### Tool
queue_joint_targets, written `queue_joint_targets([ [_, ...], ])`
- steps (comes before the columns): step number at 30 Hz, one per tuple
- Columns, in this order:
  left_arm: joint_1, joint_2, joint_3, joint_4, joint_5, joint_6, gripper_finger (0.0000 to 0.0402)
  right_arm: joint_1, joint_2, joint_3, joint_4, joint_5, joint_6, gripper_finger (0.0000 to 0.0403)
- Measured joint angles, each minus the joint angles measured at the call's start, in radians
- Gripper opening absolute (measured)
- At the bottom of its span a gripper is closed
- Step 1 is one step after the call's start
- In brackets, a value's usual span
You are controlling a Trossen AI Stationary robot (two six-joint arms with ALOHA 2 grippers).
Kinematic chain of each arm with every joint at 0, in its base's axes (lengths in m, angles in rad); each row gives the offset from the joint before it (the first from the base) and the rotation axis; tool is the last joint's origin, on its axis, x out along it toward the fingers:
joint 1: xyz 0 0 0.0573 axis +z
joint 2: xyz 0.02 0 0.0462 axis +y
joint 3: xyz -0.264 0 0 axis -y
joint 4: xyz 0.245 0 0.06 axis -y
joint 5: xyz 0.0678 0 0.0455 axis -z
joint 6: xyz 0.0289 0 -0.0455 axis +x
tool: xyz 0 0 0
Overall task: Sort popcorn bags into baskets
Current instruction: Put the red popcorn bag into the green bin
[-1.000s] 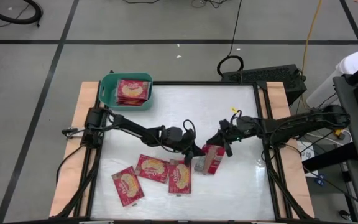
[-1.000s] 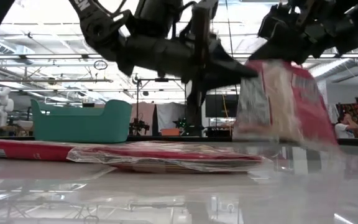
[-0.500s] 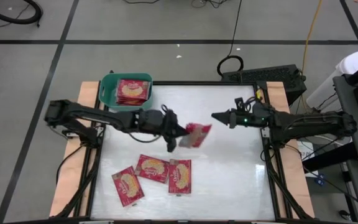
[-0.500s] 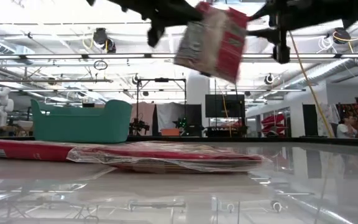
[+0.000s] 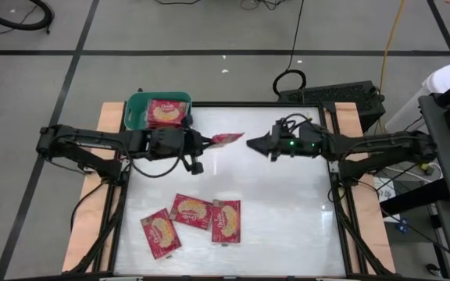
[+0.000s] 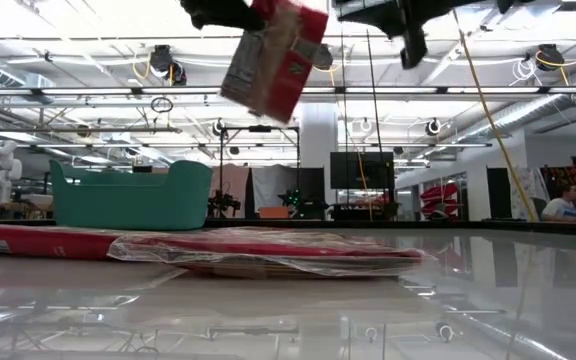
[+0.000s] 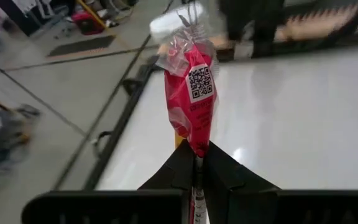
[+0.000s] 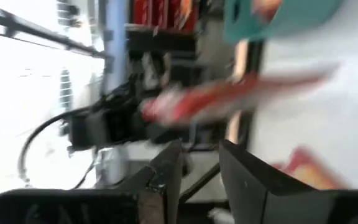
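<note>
Your left claw [image 5: 204,141] grips a flat red popcorn packet [image 5: 226,139] aloft above the white tabletop [image 5: 287,203], near the teal-green plastic basket [image 5: 137,109]; your right claw [image 5: 250,142], fingers parted, hovers empty just beside it.

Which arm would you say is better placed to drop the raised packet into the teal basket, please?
Left. The left gripper is shut on the popcorn bag and sits near the basket; the right gripper is open, empty and farther away.
</note>
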Motion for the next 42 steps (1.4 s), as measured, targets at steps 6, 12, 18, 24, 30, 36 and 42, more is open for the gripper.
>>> queue_joint_targets([
  [6, -0.021, -0.032, 0.0, -0.067, -0.127, 0.149, 0.0013, 0.078, 0.102, 0.0, 0.159, -0.015, 0.129, 0.0158],
  [12, -0.051, -0.032, 0.0, -0.072, -0.208, 0.296, 0.0018, 0.092, 0.229, 0.0, 0.386, 0.133, 0.212, 0.0229],
  [18, -0.062, -0.032, 0.0, -0.075, -0.222, 0.369, 0.002, 0.08, 0.358, 0.0, 0.532, 0.195, 0.272, 0.0277],
  [24, -0.062, -0.031, 0.0, -0.076, -0.236, 0.45, 0.002, 0.078, 0.442, 0.0, 0.635, 0.217, 0.35, 0.0282],
  [30, -0.062, -0.031, 0.0, -0.08, -0.24, 0.473, 0.002, 0.055, 0.443, 0.0, 0.647, 0.219, 0.351, 0.0282],
  [36, -0.062, -0.03, 0.0, -0.082, -0.24, 0.526, 0.0021, 0.054, 0.442, 0.0, 0.627, 0.216, 0.375, 0.0281],
  [42, -0.062, -0.023, 0.0, -0.101, -0.24, 0.58, 0.0021, 0.054, 0.442, 0.0, 0.592, 0.215, 0.4, 0.0281],
])
